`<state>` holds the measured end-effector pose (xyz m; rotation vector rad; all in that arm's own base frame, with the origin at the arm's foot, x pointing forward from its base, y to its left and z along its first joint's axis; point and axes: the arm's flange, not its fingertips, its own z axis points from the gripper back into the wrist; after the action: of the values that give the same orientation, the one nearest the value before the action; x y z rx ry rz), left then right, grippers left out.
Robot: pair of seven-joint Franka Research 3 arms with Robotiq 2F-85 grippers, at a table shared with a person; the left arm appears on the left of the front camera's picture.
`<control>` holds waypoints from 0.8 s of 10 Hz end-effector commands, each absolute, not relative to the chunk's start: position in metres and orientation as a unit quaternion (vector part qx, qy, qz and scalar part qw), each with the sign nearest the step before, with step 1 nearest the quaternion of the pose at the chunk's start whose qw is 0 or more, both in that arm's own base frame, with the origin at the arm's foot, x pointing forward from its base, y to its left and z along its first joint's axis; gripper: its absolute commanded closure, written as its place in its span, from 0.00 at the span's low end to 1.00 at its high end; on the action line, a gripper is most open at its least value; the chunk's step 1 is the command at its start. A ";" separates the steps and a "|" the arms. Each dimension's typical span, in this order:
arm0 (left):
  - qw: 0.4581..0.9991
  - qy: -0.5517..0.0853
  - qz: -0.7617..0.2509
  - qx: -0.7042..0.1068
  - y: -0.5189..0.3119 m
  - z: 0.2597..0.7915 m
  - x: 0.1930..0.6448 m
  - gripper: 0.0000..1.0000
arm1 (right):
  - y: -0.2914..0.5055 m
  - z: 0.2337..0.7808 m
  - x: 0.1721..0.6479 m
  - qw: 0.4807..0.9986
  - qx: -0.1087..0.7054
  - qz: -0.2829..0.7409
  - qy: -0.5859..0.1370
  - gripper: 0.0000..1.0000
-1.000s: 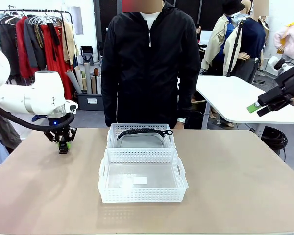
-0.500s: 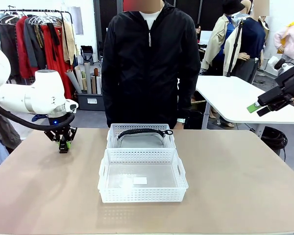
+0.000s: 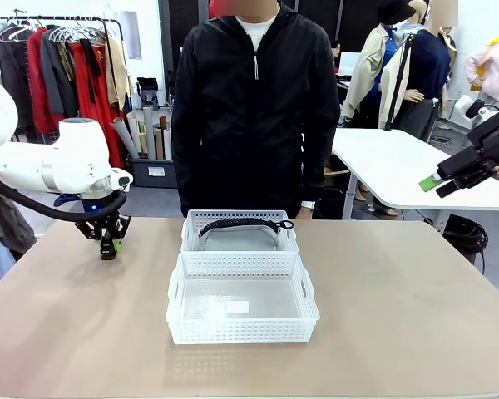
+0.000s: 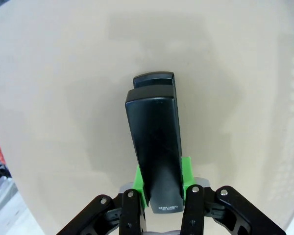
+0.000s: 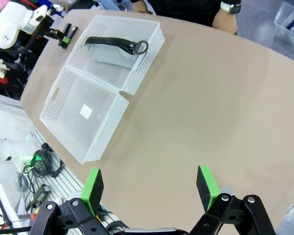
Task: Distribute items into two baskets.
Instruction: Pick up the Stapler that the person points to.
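Left wrist view: my left gripper [image 4: 161, 182] pinches the black stapler [image 4: 154, 147]; my right gripper [image 5: 149, 188] hangs spread wide; the grey pouch [image 5: 110, 53] lies in the farther basket [image 5: 149, 56].

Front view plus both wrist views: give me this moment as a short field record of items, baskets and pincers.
far basket: holds pouch
near basket: no item inside
stapler: clamped in left pincer, low over table, left of both baskets
right pincer: open, empty, raised off to the right
person: standing behind far basket
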<state>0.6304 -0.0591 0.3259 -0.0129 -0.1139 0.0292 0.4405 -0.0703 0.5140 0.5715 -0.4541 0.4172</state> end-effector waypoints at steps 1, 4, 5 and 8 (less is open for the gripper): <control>0.995 -0.079 -0.020 -0.052 -0.041 0.366 0.619 1.00 | -0.070 0.515 0.440 0.912 0.279 0.202 -0.222 0.00; 0.989 -0.087 -0.062 -0.098 -0.011 0.427 0.589 1.00 | -0.070 0.515 0.440 0.912 0.279 0.202 -0.222 0.00; 0.987 -0.087 -0.086 -0.108 -0.007 0.447 0.570 1.00 | -0.070 0.515 0.440 0.912 0.279 0.202 -0.222 0.00; 0.979 -0.089 -0.162 -0.090 -0.007 0.514 0.513 1.00 | -0.070 0.515 0.440 0.912 0.279 0.202 -0.222 0.00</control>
<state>0.5318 -0.0109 0.5046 -0.2085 -0.1779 -0.2691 0.4407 -0.0704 0.5136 0.5717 -0.4532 0.4168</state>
